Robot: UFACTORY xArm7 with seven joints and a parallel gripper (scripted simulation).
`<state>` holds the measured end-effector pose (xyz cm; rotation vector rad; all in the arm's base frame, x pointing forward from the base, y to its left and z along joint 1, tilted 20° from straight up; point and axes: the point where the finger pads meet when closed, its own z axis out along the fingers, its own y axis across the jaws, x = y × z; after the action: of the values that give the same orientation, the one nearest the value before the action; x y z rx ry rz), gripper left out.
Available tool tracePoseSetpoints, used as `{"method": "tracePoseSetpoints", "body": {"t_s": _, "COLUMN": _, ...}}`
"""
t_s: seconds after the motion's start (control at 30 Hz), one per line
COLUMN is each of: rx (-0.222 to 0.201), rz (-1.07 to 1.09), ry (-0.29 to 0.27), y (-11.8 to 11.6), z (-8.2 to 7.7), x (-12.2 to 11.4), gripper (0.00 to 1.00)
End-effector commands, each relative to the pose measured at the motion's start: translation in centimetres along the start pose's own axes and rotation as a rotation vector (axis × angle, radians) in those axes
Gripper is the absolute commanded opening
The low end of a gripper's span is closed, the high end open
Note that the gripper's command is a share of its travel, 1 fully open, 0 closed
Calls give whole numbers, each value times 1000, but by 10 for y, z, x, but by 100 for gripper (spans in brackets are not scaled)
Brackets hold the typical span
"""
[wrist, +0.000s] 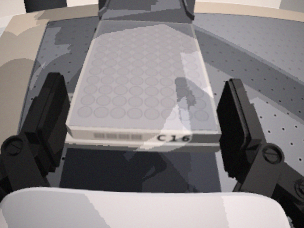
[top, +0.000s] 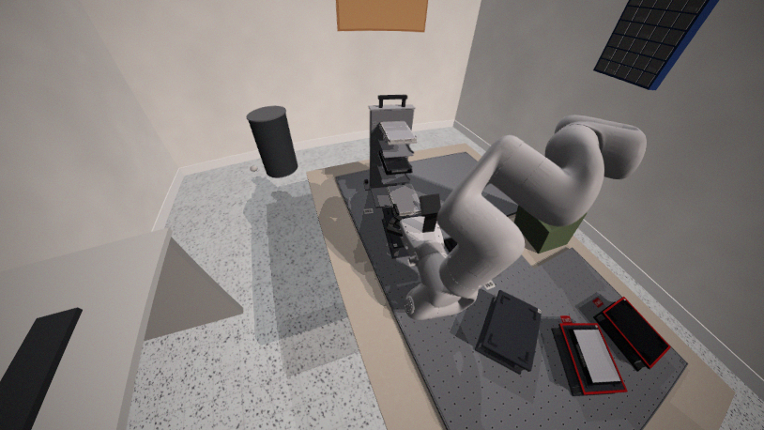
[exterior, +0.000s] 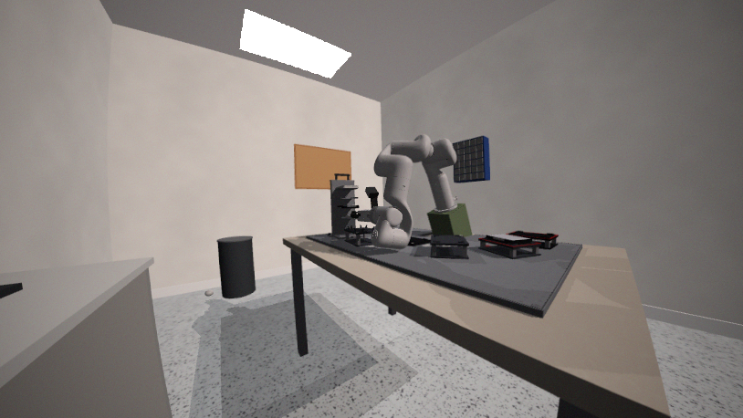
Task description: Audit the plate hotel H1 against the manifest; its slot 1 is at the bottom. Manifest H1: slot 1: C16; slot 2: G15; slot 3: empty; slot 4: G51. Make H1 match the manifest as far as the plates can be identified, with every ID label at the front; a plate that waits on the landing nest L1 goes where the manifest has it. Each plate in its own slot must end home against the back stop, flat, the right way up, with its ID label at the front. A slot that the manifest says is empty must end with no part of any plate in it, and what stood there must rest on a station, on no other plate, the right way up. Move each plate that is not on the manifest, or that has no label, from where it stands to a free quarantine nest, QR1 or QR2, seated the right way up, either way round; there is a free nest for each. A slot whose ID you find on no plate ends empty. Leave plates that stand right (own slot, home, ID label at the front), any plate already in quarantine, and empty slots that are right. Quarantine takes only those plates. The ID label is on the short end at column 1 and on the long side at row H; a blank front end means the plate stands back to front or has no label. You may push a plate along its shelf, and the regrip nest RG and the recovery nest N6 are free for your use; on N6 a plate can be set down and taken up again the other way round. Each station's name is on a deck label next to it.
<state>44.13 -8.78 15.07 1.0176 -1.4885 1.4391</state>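
My gripper [wrist: 144, 94] is shut on a light grey well plate [wrist: 142, 85], one finger on each long side. The plate's near short end carries a label that reads about C16 [wrist: 175, 138]. The plate is held flat, just in front of the plate hotel H1 [top: 391, 140], its far end pointing at the low slots. It also shows in the top view [top: 403, 199]. In the top view a light plate [top: 398, 130] sits in the top slot and a dark plate [top: 396, 162] sits lower.
A dark stand [top: 395, 235] sits on the deck below the held plate. A dark square nest [top: 507, 329] lies near the arm's wrist. One red-framed nest [top: 592, 355] holds a white plate; the other red-framed nest [top: 635, 331] looks empty. The arm's green base block [top: 550, 229] stands at the right.
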Motion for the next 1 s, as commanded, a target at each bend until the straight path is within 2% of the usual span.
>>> {"method": "tracePoseSetpoints", "body": {"t_s": 0.0, "rx": 0, "rz": 3, "ry": 0, "y": -1, "z": 7, "x": 1, "gripper": 0}}
{"method": "tracePoseSetpoints", "body": {"t_s": 0.97, "rx": 0, "rz": 3, "ry": 0, "y": -1, "z": 40, "x": 1, "gripper": 0}}
